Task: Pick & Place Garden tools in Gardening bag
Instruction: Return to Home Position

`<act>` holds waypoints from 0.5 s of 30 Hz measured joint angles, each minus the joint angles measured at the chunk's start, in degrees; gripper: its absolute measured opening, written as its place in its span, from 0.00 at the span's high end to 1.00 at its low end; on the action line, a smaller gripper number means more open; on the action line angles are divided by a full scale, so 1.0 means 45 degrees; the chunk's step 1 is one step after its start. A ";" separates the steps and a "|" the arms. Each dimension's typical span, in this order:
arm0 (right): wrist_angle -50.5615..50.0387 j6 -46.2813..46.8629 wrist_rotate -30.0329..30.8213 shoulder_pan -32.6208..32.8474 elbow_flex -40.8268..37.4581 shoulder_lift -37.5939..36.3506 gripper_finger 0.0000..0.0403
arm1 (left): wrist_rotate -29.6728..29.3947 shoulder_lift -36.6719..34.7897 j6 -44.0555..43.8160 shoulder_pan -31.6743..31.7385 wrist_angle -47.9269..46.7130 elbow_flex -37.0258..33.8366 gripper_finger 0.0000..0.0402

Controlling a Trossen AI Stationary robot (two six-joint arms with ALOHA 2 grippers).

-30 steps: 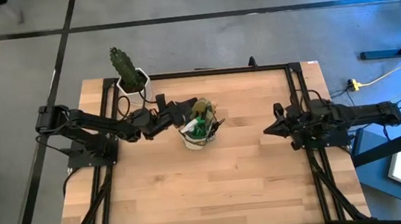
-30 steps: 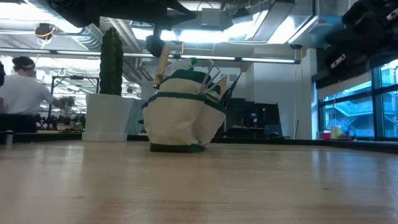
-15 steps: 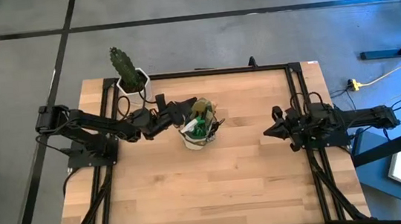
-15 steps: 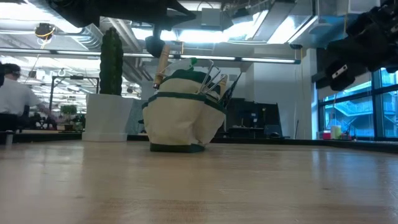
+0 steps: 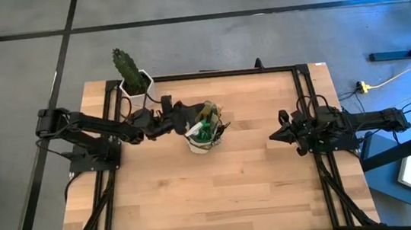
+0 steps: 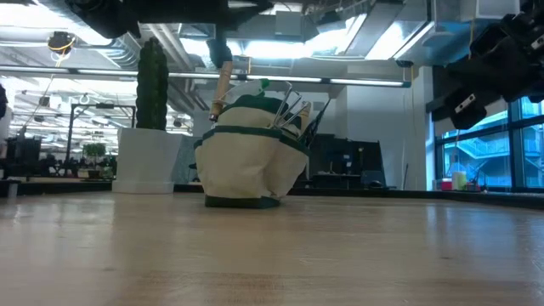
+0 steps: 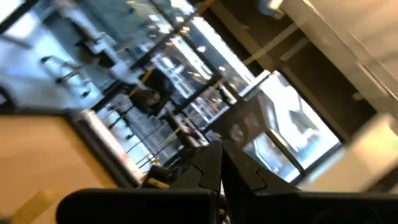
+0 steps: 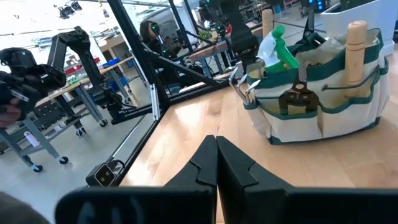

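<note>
Cactus (image 5: pixel 125 66) in its white pot (image 5: pixel 141 87): just left of and behind the gardening bag (image 6: pixel 246 166). Not part of the job, and nothing is touching it.

Left gripper (image 7: pixel 219 148): sits over the bag, up above the tops of the tool handles. Fingers are pressed together with nothing between them. Its wrist camera looks out into the room, not down into the bag.

Bag: upright on the table (image 5: pixel 222 197), bulging, rim open. Garden tools are inside it:
- A wooden handle (image 6: pixel 223 85) sticks up on the bag's left side.
- The rake tines (image 6: pixel 285 106) fan out of the top.
- The green item (image 8: pixel 283 53) pokes out of the top.
- Dark snips (image 8: pixel 300 96) sit in an outer pocket.
- A second wooden handle (image 8: pixel 356 50) stands at the other end.

From above I see no loose tools on the table around the bag.

Right gripper (image 8: pixel 216 144): well to the right of the bag, off the table surface, nose aimed at the bag. Fingers are closed tip to tip and empty.

My read is that packing is finished and the step in hand is parking both arms.

Next move:
- The left arm is the one to watch, since it's close to the handle and the bag's loops.
- It should lift up and away from the bag first, then fold back.
- A sideways sweep could clip the handle or tip the soft bag.
- The right arm has open table between it and the bag, so a straight retract looks fine.
</note>
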 joint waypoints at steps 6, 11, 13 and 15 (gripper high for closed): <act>0.0000 0.0000 0.0038 0.0000 0.0000 0.0000 1.00 | 0.2678 -0.1047 0.1915 0.0436 0.0084 0.0000 0.99; 0.0000 0.0000 0.0034 0.0000 0.0000 0.0000 1.00 | 0.4947 -0.2637 0.2928 0.0887 -0.0683 0.0000 0.99; 0.0000 -0.0001 0.0034 0.0000 0.0000 0.0005 1.00 | 0.5948 -0.3468 0.3401 0.1077 -0.1784 0.0000 0.99; 0.0000 -0.0002 0.0034 0.0000 0.0000 0.0005 1.00 | 0.6797 -0.4335 0.3940 0.1296 -0.3330 0.0000 0.99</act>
